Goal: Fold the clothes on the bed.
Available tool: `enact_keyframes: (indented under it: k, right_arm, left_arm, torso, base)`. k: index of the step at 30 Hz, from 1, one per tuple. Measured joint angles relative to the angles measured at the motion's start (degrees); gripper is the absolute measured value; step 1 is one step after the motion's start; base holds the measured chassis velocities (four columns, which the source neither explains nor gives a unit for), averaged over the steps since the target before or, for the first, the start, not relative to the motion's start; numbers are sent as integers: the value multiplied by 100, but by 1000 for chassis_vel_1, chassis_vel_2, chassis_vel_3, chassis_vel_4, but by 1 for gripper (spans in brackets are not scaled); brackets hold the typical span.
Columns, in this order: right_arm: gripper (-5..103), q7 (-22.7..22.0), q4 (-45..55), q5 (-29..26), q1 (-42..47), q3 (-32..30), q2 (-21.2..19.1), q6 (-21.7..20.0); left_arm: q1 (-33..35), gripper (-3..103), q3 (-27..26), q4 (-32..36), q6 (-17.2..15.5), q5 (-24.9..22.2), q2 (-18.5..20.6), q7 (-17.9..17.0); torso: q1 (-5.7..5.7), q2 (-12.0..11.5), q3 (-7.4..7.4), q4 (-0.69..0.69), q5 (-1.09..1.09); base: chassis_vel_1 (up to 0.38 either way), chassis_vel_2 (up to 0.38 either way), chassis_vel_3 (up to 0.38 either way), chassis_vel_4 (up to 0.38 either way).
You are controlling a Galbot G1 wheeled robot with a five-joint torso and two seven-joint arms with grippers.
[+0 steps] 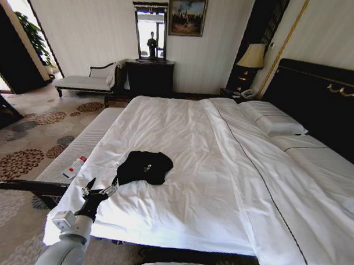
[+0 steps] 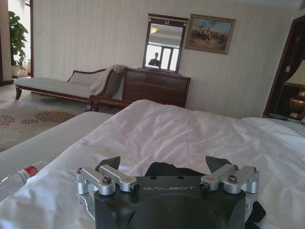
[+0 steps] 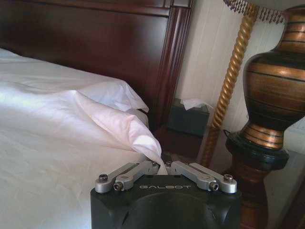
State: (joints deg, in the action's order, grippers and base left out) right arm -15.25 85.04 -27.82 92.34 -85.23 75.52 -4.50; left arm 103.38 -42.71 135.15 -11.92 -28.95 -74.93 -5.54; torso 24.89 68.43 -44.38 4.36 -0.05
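While the T-shirt (image 1: 144,167) lies crumpled left of centre on the bed (image 1: 222,169), the left gripper (image 1: 98,191) hovers just below it at lower left — jaws spread wide, empty. Right gripper (image 3: 162,168) — jaws closed, pinching a white sheet (image 3: 121,125) corner beside the headboard (image 3: 95,43).

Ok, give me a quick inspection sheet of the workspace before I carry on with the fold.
Surface: bed, white duvet lightly wrinkled.
Job's things: black T-shirt crumpled, unfolded, near the foot end.
Clutter: bottle on the pale bench.
Grippers: left gripper jaws open, just short of the T-shirt; right gripper jaws shut on a white bedding fold by the headboard.
Cables: nothing seen.
Surroundings: lamp, tissue box, dresser, patterned carpet.
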Motion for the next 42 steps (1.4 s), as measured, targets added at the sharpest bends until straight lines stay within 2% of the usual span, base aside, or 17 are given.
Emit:
enact_keyframes:
  k: [5, 6, 7, 8, 9, 10, 13, 15, 18, 19, 21, 23, 24, 26, 29, 32, 42]
  right_arm:
    - [0, -66, 70, -1, 59, 53, 77, -216]
    - [4, -159, 71, 0, 101, 63, 138, -247]
    - [9, -185, 73, -1, 110, 71, 164, -247]
    - [9, -185, 73, -1, 110, 71, 164, -247]
    - [9, -190, 80, -7, 111, 77, 174, -245]
    - [15, -193, 81, -16, 120, 77, 180, -241]
    - [32, -176, 88, -47, 133, 69, 176, -222]
    - [32, -161, 92, -62, 137, 61, 169, -210]
    - [48, -123, 131, -87, 156, 50, 161, -145]
    - [48, -123, 131, -87, 156, 50, 161, -145]
    - [54, -45, 223, -116, 185, 64, 175, -45]
    - [65, 98, 428, -157, 247, 141, 221, 151]
    - [65, 98, 428, -157, 247, 141, 221, 151]
    - [76, 192, 693, -173, 315, 264, 298, 316]
    - [80, 288, 1016, -146, 353, 428, 423, 517]
    - [96, 415, 1451, -116, 430, 673, 602, 751]
    - [100, 688, 2257, 255, 731, 1344, 1056, 957]
  left_arm:
    - [-17, 100, 0, -25, 2, 0, 36, 9]
    - [-35, 100, 8, -26, 2, 0, 41, 8]
    - [-48, 100, 17, -26, 2, -1, 41, 9]
    - [-48, 100, 17, -26, 2, -1, 41, 9]
    - [-51, 100, 20, -26, 3, -1, 37, 8]
    - [-51, 100, 22, -26, 3, -1, 32, 9]
    - [-35, 100, 19, -34, 3, -1, 26, 9]
    - [-33, 100, 17, -36, 4, -1, 26, 9]
    - [-43, 100, 27, -37, 4, 0, 19, 9]
    - [-43, 100, 27, -37, 4, 0, 19, 9]
    - [-44, 100, 44, -40, 4, 9, 5, 10]
    - [-30, 100, 59, -42, 9, 27, -17, 12]
    - [-30, 100, 59, -42, 9, 27, -17, 12]
    - [-4, 100, 67, -44, 17, 43, -38, 20]
    - [26, 100, 69, -44, 28, 58, -55, 31]
    - [50, 100, 69, -41, 31, 71, -71, 36]
    - [93, 100, 93, -25, 39, 104, -130, 39]
  torso:
    - [0, 0, 0, 4, 0]
    - [0, 1, 0, 27, -7]
    - [-1, 1, 0, 41, -6]
    - [-1, 1, 0, 41, -6]
    - [-2, 2, 0, 32, -5]
    - [-4, 2, 1, 32, -3]
    - [-4, 3, 1, 7, -1]
    - [-4, 2, 0, 4, 0]
    - [-1, 1, 0, 8, 1]
    - [-1, 1, 0, 8, 1]
    - [-1, 1, 0, 8, 1]
    - [-2, 1, 0, 7, 1]
    - [-2, 1, 0, 7, 1]
    - [-2, 1, 0, 7, 1]
    - [-2, 1, 0, 5, 0]
    - [-1, 0, 0, 4, 0]
    - [-1, 0, 0, 5, 0]
  base:
    - [0, 0, 0, 0]
    - [0, 0, 0, 0]
    - [-65, -35, -2, -88]
    - [-65, -35, -2, -88]
    - [-65, -64, -128, -88]
    - [-35, -64, -128, -40]
    - [0, 0, 0, 0]
    - [0, 0, 0, 0]
    - [0, 0, 0, 0]
    - [0, 0, 0, 0]
    - [0, 0, 0, 0]
    - [0, 0, 0, 0]
    - [0, 0, 0, 0]
    - [0, 0, 0, 0]
    - [0, 0, 0, 0]
    - [0, 0, 0, 0]
    - [0, 0, 0, 0]
